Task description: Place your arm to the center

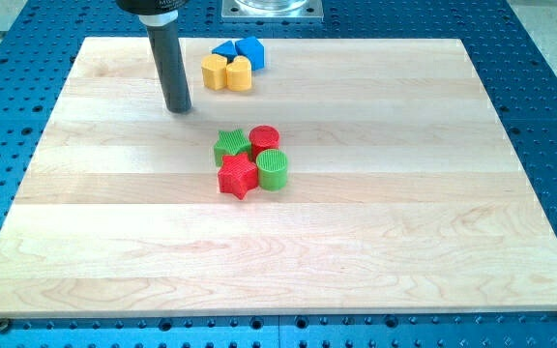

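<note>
My tip (178, 109) is resting bare left of and a little behind the board's (375, 242) centre, holding nothing, and heading for the centre is risking a knock against the green star (230, 145) and red cylinder (264, 137) crowding it.
</note>
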